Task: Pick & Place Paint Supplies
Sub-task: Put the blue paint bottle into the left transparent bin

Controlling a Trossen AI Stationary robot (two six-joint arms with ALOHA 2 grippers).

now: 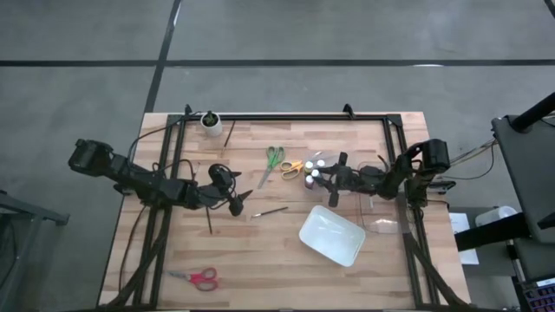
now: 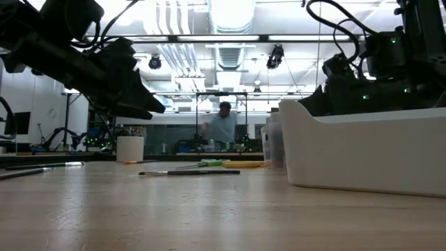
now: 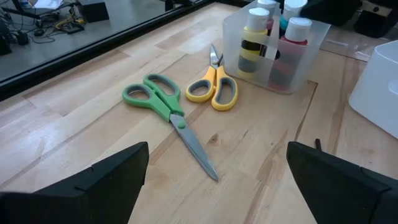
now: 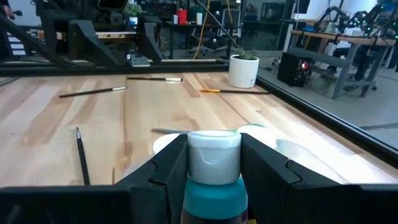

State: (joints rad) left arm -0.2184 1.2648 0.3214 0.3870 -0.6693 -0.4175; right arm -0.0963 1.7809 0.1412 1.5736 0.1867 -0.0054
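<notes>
A clear container [image 3: 273, 59] right of the table's middle holds a yellow-and-black bottle [image 3: 254, 38], a red bottle [image 3: 296, 45] and a teal bottle [image 4: 214, 196], all with pale caps. My right gripper [image 4: 213, 152] reaches in from the table's right and is shut on the teal bottle. Green scissors [image 3: 163, 104] and yellow scissors [image 3: 214, 92] lie flat just left of the container. My left gripper [image 3: 214, 186] hangs open above the bare wood left of the scissors, with nothing between its fingers. Thin brushes [image 1: 269, 211] lie on the table. My right gripper pinches the teal bottle's pale cap [image 4: 213, 163] between its two fingers [image 4: 169, 165], one on each side. The fingers come level from the table's right. The bottle stands upright; whether its base rests in the container, I cannot tell.
A white rectangular tray [image 1: 332, 236] lies near the right gripper, toward the near edge. Red scissors [image 1: 199, 277] lie at the near left, a white cup [image 1: 211, 121] at the far edge. A person [image 2: 223, 125] stands in the room behind.
</notes>
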